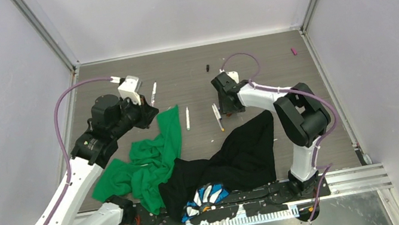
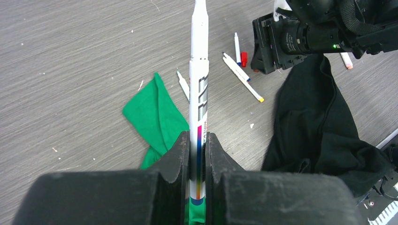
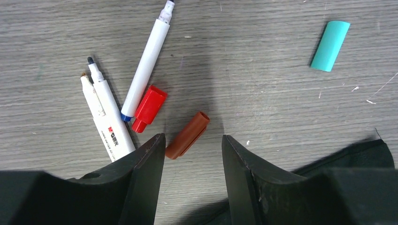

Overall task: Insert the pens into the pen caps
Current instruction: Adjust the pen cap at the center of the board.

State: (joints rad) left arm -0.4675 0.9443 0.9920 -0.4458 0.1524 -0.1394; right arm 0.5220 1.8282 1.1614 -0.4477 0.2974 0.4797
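"So what had the left gripper (image 2: 198, 139) got?"

"A white pen (image 2: 199, 70), pinched between its fingers near the barrel's lower end. The rest jutted straight out past the fingertips, above the bench (image 2: 70, 70). A green cloth (image 2: 155, 112) lay beneath it."

"And the right gripper (image 3: 192, 140)?"

"Partly open and holding nothing. It hung low over the bench, and a brown cap (image 3: 187, 136) lay in the gap between its fingers, closer to the one on the left of the wrist view. Whether the cap touched that finger could not be told."

"Were other caps near?"

"A red cap (image 3: 149, 108) lay just beside the brown one, next to the lower end of a blue-ended pen (image 3: 146, 65). Two more pens (image 3: 109, 126) lay side by side next to those, their barrels running under the finger. A teal cap (image 3: 330, 45) sat well apart on the other side."

"Anything further off?"

"From above, a lone pen (image 1: 188, 118) lay between the arms, beside the green cloth. A black cap (image 1: 208, 67) sat beyond the right gripper, and a magenta cap (image 1: 294, 51) lay near the far right corner. A black cloth (image 1: 245, 147) was heaped towards the near edge."
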